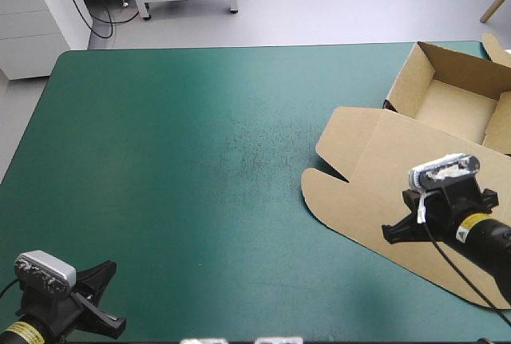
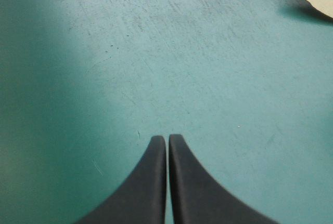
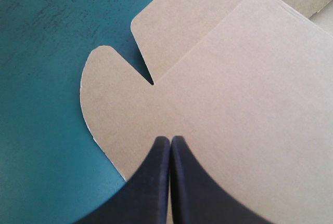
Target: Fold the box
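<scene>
Box open at the table's right side; both claws closed and empty.

The brown box lies on the teal-green table at its right side, with the walled tray toward the far right corner and the lid flat toward the near edge. Right claw: black fingers pressed together, nothing between them, tips above the lid beside the notch between two rounded flaps; contact with the board cannot be told. Left claw: fingers likewise together, empty, over bare cover at the near left corner, well apart from the box.
</scene>
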Robot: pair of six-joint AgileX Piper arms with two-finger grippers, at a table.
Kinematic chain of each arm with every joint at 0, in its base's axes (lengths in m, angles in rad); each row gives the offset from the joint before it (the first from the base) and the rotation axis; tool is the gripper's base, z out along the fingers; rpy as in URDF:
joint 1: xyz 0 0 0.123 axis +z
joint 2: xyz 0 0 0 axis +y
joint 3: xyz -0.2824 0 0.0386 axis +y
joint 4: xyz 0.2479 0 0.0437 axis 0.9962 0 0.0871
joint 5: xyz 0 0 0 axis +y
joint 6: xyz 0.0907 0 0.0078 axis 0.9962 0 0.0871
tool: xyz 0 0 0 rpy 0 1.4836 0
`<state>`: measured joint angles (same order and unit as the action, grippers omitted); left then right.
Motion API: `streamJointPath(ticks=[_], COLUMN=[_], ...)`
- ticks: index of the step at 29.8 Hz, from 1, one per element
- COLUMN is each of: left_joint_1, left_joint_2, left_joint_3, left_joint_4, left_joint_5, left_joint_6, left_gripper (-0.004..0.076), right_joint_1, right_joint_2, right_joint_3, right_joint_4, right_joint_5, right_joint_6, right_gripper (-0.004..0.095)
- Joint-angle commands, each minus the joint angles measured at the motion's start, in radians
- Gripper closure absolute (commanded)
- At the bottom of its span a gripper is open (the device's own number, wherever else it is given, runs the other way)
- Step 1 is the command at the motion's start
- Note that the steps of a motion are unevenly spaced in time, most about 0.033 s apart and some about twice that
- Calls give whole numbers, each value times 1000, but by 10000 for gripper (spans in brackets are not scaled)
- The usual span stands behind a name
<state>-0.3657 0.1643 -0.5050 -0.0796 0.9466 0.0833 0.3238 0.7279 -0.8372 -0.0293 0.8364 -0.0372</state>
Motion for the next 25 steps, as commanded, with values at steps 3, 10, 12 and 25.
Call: streamJointPath(ticks=[3, 10, 12, 25], left_joint_1=[-6, -6, -6, -6], left_joint_2=[12, 12, 12, 12], left_joint_3=[-23, -23, -23, -23], left_joint_4=[-14, -14, -18, -18], left_joint_5=[-60, -58, -58, -58], left_joint_6=[-7, -7, -7, -7], left_gripper=[731, 731, 731, 731], right_joint_1=[0, 0, 0, 0], right_joint_2=[-107, -197, -212, -255], right_joint_3=[152, 309, 335, 399], right_joint_4=[-9, -9, -9, -7], right_joint_5=[-142, -154, -158, -217], right_joint_6=[0, 0, 0, 9], right_gripper=[928, 928, 928, 928])
